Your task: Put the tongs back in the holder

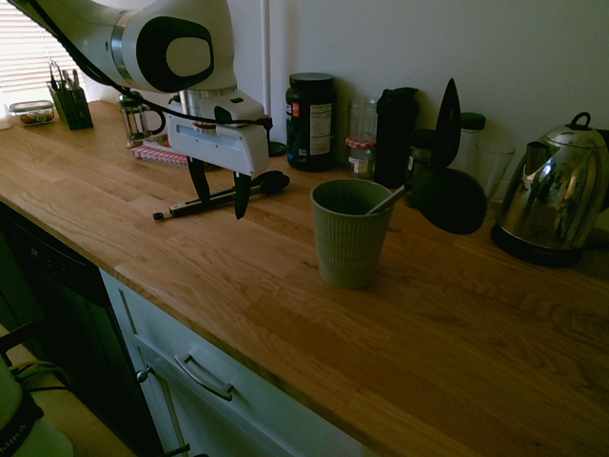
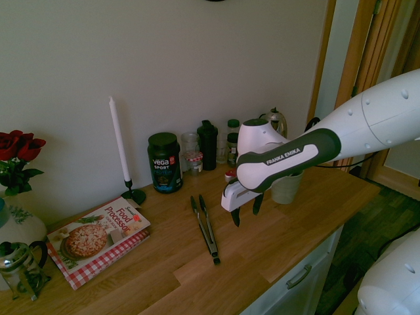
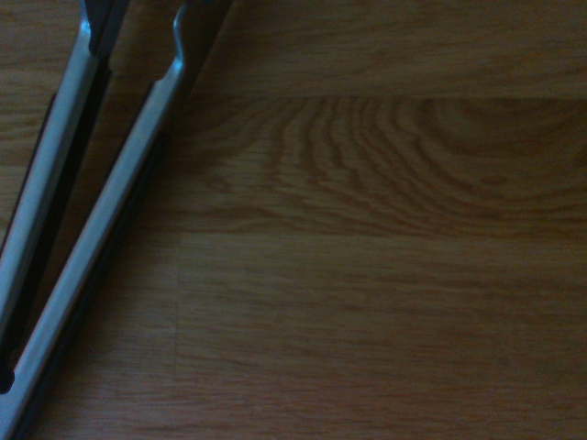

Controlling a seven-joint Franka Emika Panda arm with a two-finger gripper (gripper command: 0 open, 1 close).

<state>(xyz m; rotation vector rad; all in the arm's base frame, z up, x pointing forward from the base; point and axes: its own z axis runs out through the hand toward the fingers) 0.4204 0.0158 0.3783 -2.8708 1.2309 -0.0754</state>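
The tongs [image 1: 224, 198] lie flat on the wooden counter, two grey metal arms with black tips; they also show in the second exterior view [image 2: 205, 226] and close up at the edge of the wrist view [image 3: 83, 229]. My gripper [image 1: 221, 195] hangs open just above the counter, a little to the side of the tongs, with nothing between its fingers [image 2: 246, 211]. The holder [image 1: 350, 233], a sage-green ribbed cup, stands upright to the right with a thin spoon handle [image 1: 385, 200] leaning out of it. In the second exterior view the holder [image 2: 287, 189] is partly hidden behind my arm.
Big black utensils stand in the cup. Along the wall are a black canister [image 1: 310, 119], jars, and a steel kettle [image 1: 557, 195]. A cookbook [image 2: 98, 239], a white candle [image 2: 120, 147] and a dark cutlery caddy [image 1: 71, 100] sit further along.
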